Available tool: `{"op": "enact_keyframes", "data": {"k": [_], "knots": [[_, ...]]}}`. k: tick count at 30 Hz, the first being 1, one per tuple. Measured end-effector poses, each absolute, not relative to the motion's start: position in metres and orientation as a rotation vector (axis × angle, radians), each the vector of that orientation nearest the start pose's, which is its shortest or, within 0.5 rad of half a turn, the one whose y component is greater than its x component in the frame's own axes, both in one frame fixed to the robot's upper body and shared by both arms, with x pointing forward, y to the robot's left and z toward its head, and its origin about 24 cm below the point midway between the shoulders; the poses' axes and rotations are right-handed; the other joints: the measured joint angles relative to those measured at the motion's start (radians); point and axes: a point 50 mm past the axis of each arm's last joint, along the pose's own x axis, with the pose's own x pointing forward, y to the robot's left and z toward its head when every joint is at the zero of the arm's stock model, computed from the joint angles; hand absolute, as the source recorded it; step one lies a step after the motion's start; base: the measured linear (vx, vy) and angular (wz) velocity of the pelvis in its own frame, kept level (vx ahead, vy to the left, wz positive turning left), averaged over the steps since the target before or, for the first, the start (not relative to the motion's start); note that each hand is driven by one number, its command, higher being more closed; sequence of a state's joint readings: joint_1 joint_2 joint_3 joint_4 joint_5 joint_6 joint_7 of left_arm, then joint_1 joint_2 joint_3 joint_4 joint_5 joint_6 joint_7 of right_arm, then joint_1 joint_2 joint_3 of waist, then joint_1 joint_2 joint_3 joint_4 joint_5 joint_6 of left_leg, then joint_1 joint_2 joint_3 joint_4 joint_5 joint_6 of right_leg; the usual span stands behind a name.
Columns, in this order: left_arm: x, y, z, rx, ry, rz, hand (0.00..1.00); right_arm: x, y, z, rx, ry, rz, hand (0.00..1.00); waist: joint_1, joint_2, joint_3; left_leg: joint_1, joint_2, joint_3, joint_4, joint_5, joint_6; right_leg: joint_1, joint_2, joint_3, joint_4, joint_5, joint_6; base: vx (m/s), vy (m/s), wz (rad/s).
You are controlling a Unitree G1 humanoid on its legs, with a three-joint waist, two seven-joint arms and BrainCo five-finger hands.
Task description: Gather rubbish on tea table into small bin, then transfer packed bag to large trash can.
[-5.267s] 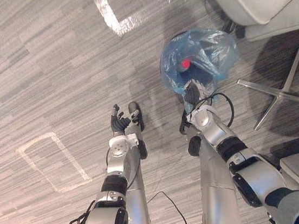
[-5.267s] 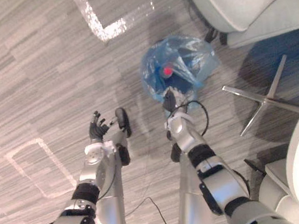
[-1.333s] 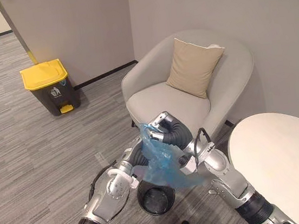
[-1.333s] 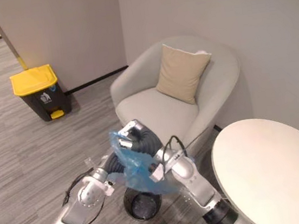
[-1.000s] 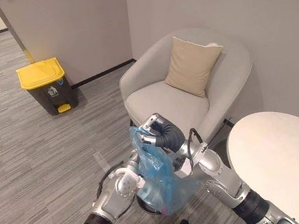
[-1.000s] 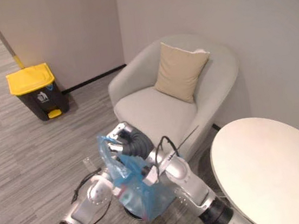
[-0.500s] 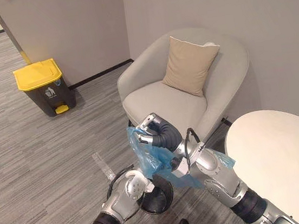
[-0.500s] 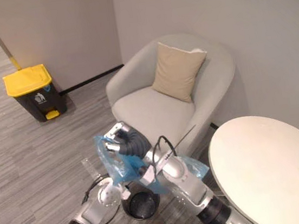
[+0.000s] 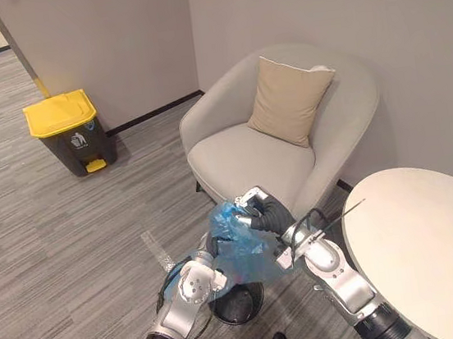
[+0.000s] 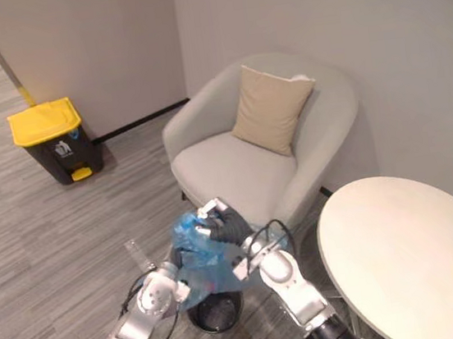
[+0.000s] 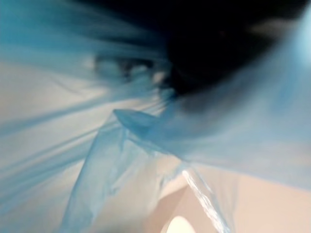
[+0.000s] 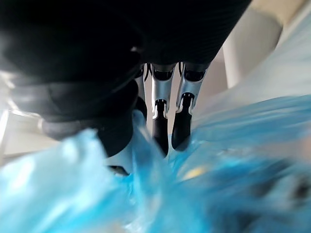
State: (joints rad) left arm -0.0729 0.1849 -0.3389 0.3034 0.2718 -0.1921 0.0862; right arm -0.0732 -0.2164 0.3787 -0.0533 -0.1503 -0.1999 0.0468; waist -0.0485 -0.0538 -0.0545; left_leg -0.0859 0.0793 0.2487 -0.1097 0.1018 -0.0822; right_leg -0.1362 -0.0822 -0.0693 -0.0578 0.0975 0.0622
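A grey armchair [image 9: 237, 156] stands in the corner of the room, with a beige cushion [image 9: 288, 100] leaning upright against its backrest. To the robot's right of it is the round white tea table [image 9: 433, 235], its edge near the chair's front corner. Far off to the left, against the wall and well apart from everything else, stands the large trash can [image 9: 70, 143], dark-bodied with its yellow lid closed.

The blue rubbish bag [image 9: 241, 250] hangs in the air in front of the armchair's seat edge, between the two arms. Its crumpled top is bunched at the right hand [image 9: 259, 209], and its fuller lower part sags directly above the small black bin [image 9: 236, 303] on the floor. Whether the bag's underside touches the bin's rim cannot be told. The bin's mouth shows dark beneath the film.

The right hand grasps the bag at the top. In the right wrist view its fingers [image 12: 161, 119] reach down into the blue plastic with the thumb set against them, and film is gathered between the two.

The left hand [image 9: 208, 254] sits low against the bag's left side, partly behind the plastic. In the left wrist view blue film lies across it, so I cannot tell whether it is clenched or released.
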Motion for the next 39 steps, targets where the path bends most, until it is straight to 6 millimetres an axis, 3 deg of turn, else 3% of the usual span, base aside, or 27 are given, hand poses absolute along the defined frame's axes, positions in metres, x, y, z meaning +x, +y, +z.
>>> {"op": "enact_keyframes", "data": {"k": [7, 11, 15, 18, 21, 25, 30, 34, 39], "knots": [[0.239, 0.126, -0.013, 0.438, 0.070, -0.229, 1.00, 0.243, -0.104, 0.070, -0.618, -0.365, 0.320, 0.00, 0.000, 0.000, 0.000, 0.000, -0.001, -0.004, 0.000, 0.000, 0.000, 0.002, -0.002, -0.004, 0.000, 0.000, 0.000, 0.00, 0.000, 0.00], [0.231, 0.137, -0.021, 0.410, 0.117, -0.172, 1.00, 0.237, -0.122, 0.061, -0.648, -0.321, 0.217, 0.00, 0.001, 0.001, 0.001, 0.000, -0.001, -0.009, 0.000, 0.000, 0.000, 0.005, -0.003, -0.009, 0.000, 0.000, -0.001, 0.00, 0.000, 0.03], [0.216, 0.153, -0.045, 0.326, 0.259, -0.070, 1.00, 0.231, -0.149, 0.050, -0.596, -0.231, 0.055, 0.00, 0.000, 0.009, 0.006, 0.002, -0.007, -0.013, 0.000, 0.000, 0.000, 0.010, -0.001, -0.013, -0.001, -0.004, 0.004, 0.00, 0.000, 0.01], [0.199, 0.169, -0.066, 0.277, 0.389, 0.001, 1.00, 0.232, -0.169, 0.030, -0.489, -0.103, -0.073, 0.00, -0.001, 0.016, 0.011, 0.012, -0.007, -0.013, 0.000, -0.009, -0.009, 0.020, 0.001, -0.016, -0.003, -0.006, 0.002, 0.00, 0.000, 0.00], [0.180, 0.189, -0.087, 0.181, 0.524, 0.119, 1.00, 0.223, -0.187, -0.004, -0.342, 0.087, -0.163, 0.00, 0.000, 0.024, 0.017, 0.015, -0.007, -0.017, 0.000, -0.011, -0.010, 0.034, 0.001, -0.023, -0.018, -0.009, -0.003, 0.01, -0.004, 0.05], [0.152, 0.202, -0.115, 0.108, 0.711, 0.197, 1.00, 0.194, -0.206, -0.065, -0.220, 0.413, -0.225, 0.00, 0.016, 0.039, 0.029, 0.017, -0.007, -0.017, 0.000, -0.018, -0.007, 0.039, 0.001, -0.025, -0.019, -0.009, -0.001, 0.03, -0.004, 0.01], [0.119, 0.206, -0.140, 0.076, 0.899, 0.218, 1.00, 0.156, -0.212, -0.115, -0.161, 0.709, -0.266, 0.00, 0.031, 0.049, 0.046, 0.056, -0.008, -0.016, 0.000, -0.024, -0.004, 0.076, 0.001, -0.023, -0.018, -0.018, 0.006, 0.05, -0.004, 0.00], [0.104, 0.208, -0.149, 0.052, 0.973, 0.254, 1.00, 0.142, -0.211, -0.132, -0.119, 0.834, -0.284, 0.00, 0.040, 0.048, 0.079, 0.078, -0.010, 0.006, 0.006, -0.029, -0.003, 0.081, 0.000, 0.000, -0.007, -0.017, 0.003, 0.03, 0.012, -0.16], [0.105, 0.200, -0.152, 0.003, 0.984, 0.273, 1.00, 0.149, -0.201, -0.133, -0.051, 0.843, -0.296, 0.00, 0.056, 0.038, 0.139, 0.088, -0.007, 0.063, 0.022, -0.038, 0.008, 0.022, -0.004, 0.048, 0.095, -0.042, 0.009, -0.04, 0.026, -0.31]]}}
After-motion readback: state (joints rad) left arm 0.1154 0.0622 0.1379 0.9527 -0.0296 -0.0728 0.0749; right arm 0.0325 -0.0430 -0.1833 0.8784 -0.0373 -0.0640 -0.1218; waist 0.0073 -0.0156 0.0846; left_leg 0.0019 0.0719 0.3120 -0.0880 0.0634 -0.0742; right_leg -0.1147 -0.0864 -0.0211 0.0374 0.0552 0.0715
